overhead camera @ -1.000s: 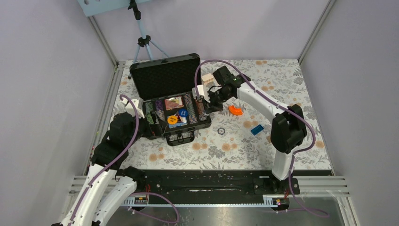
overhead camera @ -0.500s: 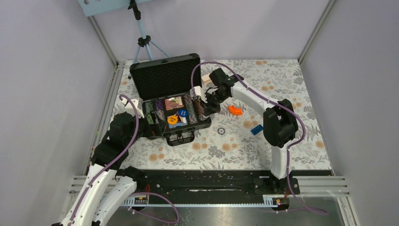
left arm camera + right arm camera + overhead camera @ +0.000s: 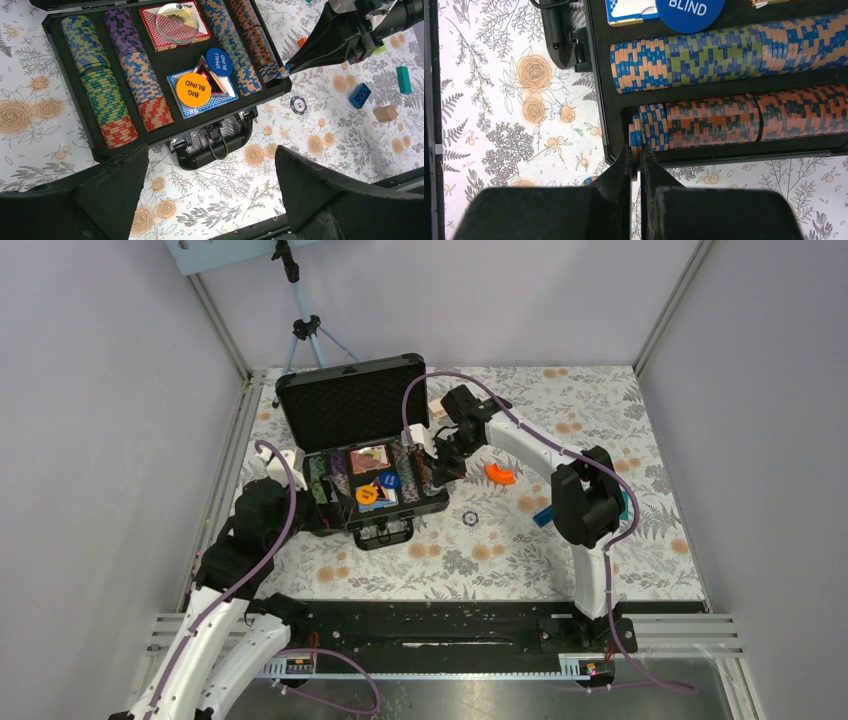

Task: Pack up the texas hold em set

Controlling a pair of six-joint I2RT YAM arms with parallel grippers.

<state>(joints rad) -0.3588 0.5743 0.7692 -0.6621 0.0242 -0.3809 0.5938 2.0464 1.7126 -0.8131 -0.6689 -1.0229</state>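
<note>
Jaws on the right gripper pinch a chip at the near end of the rightmost row in the open case, mid-tabletop. The left gripper's jaws gape wide near its left side. Inside are four chip rows, two decks and three discs; to its right lie one loose chip and single blue, teal and wooden blocks.

Black briefcase open on the floral table, lid upright at the rear; foam tray holding rows of poker chips, a card deck, an orange disc and a blue disc; right gripper over the tray's right-hand chip row; left gripper just beside the case's left edge; orange curved block, blue block and a loose chip lying apart on the table.
</note>
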